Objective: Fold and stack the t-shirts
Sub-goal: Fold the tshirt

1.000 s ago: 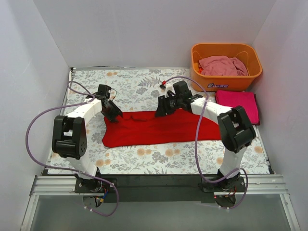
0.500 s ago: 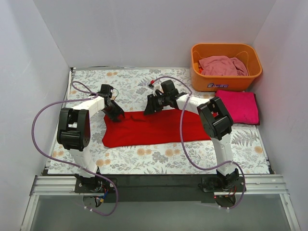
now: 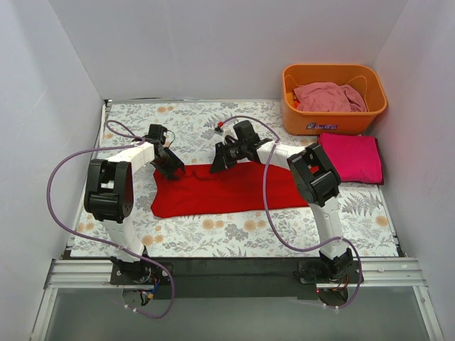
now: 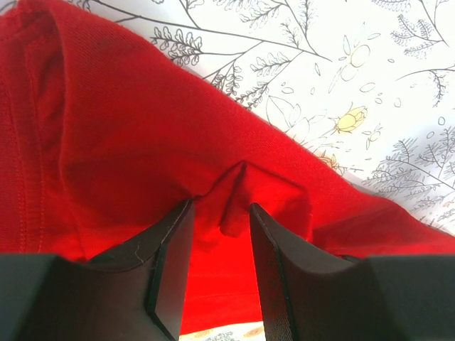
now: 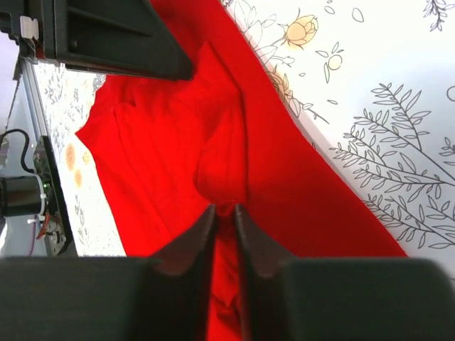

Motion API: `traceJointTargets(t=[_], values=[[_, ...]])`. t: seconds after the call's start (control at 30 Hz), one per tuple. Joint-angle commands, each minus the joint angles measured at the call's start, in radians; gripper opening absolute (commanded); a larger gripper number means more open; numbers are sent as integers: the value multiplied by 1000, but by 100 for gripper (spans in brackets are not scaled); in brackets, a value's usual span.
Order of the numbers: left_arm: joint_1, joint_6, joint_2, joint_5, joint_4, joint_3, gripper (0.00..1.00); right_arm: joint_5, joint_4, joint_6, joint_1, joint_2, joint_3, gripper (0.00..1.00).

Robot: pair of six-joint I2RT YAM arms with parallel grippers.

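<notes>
The bright red t-shirt point(image 3: 227, 190) lies spread across the middle of the floral table. At the shirt's far left corner my left gripper point(image 3: 173, 169) stands part open over a raised ridge of red cloth point(image 4: 227, 192). My right gripper point(image 3: 215, 163) is at the far edge near the middle, its jaws nearly together on a small fold of red cloth point(image 5: 224, 208). The magenta-pink t-shirt point(image 3: 350, 156) lies folded flat at the right. The pale pink t-shirt point(image 3: 327, 96) sits crumpled in the basket.
The orange plastic basket point(image 3: 334, 122) stands at the back right corner, just beyond the folded magenta shirt. White walls close in the table on the left, back and right. Purple cables loop off both arms.
My right gripper has slid left along the shirt's far edge and closed on a fold of red cloth. The left gripper shifted slightly and stayed part open.
</notes>
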Motion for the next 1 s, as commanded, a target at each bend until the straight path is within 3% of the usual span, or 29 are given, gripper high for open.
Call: traceJointTargets(t=[0.0, 0.03, 0.07, 0.7, 0.97], values=[[-3, -13, -41, 30, 14, 11, 36, -16, 45, 3, 3, -8, 24, 20], [-5, -14, -42, 30, 14, 9, 36, -15, 47, 1, 3, -7, 24, 4], [-5, -18, -42, 30, 15, 8, 36, -7, 45, 1, 3, -7, 23, 1], [-20, -31, -35, 30, 28, 20, 25, 24, 50, -10, 3, 1, 1, 1], [-28, -31, -21, 33, 26, 40, 24, 24, 51, -10, 3, 5, 1, 1]])
